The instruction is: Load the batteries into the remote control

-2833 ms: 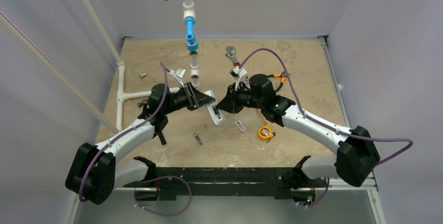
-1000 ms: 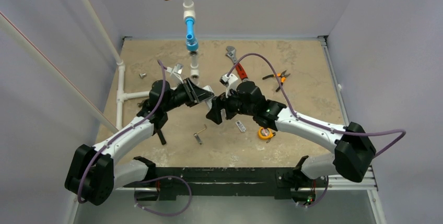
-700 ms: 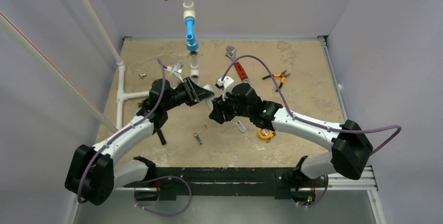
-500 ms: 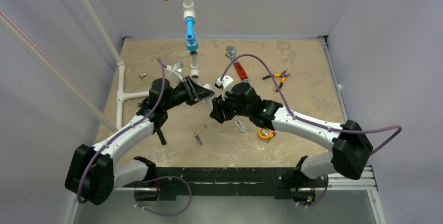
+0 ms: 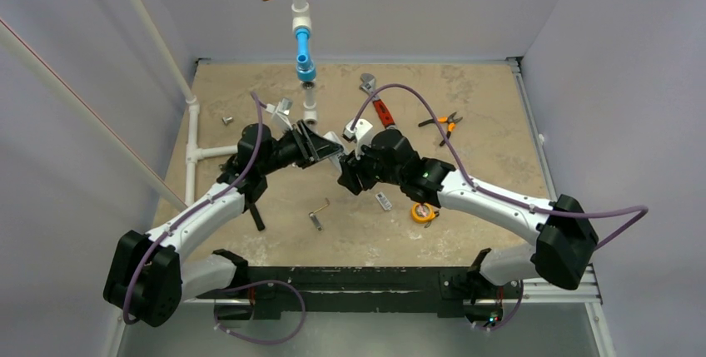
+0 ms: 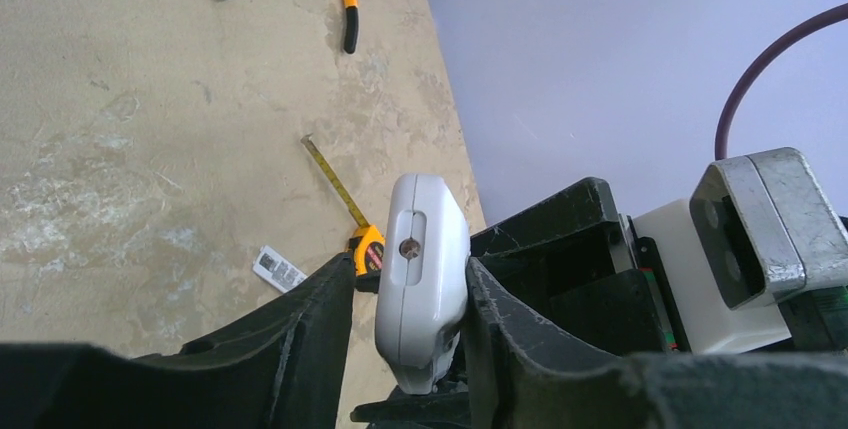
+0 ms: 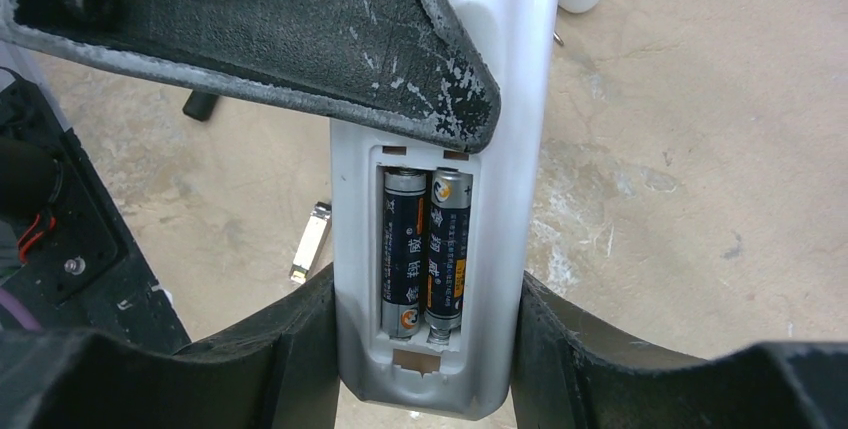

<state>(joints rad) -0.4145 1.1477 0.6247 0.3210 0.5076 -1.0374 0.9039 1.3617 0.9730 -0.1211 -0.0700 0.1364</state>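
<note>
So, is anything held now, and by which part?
The right gripper clamps the remote control by its side edges, beside the open battery compartment. The left gripper flanks its other end; whether it grips cannot be told.

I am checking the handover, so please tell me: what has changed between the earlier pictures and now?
The right gripper opened and then closed on the remote. The left gripper hardly moved, and its fingers are about the remote's other end; whether they grip it firmly cannot be told. The tape measure and pliers stayed put.
</note>
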